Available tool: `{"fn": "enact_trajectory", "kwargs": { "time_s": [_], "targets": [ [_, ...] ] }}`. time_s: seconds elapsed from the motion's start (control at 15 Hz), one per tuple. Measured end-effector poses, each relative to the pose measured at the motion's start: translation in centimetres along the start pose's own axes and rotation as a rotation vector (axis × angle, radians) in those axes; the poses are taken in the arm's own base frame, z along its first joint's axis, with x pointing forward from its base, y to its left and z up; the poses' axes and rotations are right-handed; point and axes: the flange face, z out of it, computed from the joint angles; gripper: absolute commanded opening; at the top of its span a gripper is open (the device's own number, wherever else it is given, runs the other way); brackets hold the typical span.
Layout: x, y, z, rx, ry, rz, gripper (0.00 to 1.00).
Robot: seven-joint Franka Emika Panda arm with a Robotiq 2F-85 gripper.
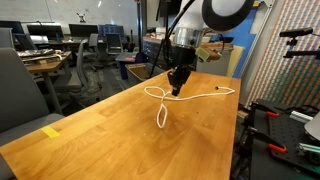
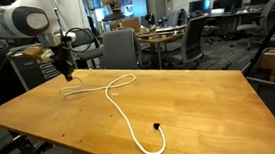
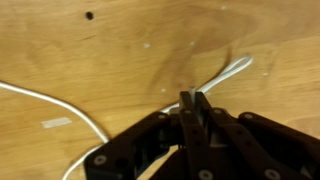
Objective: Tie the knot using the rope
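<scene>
The long, thin white rope [image 2: 122,114] lies on the light-brown wooden surface [image 2: 210,101]. It crosses itself once to make 1 open loop, and in both exterior views 2 tails run away from that crossing. One tail ends in a small dark tip [image 2: 157,126] near the surface edge. The black robot hand [image 1: 177,88] is raised above the surface beside the loop. In the wrist view its 2 fingers [image 3: 193,100] are pressed together, with a strand of the rope [image 3: 232,70] running straight into them, so it looks clamped on the rope near the end of a tail. The pinch point itself is hidden under the fingertips. The rope looks very light and limp. It will probably drape and trail wherever it is dragged rather than hold a shape, and the loop could collapse or slide on the smooth wood if it is pulled sideways. It is also thin enough to slip out of a loose pinch. The best place to take hold seems to be a tail, a little back from its dark tip, so that the end can be led through the loop. The loop has nothing pinning it down, so any pull should be gentle.
</scene>
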Motion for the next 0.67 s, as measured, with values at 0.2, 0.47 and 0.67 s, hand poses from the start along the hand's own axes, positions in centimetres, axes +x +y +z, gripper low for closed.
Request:
{"fn": "enact_trajectory", "kwargs": {
  "time_s": [0.2, 0.47, 0.67],
  "targets": [
    [3.6, 4.7, 1.3, -0.053, 0.044, 0.034, 0.04],
    [8.4, 5.5, 1.3, -0.048, 0.152, 0.094, 0.04],
    [10.8, 5.0, 1.5, -0.055, 0.221, 0.071, 0.04]
  ]
}}
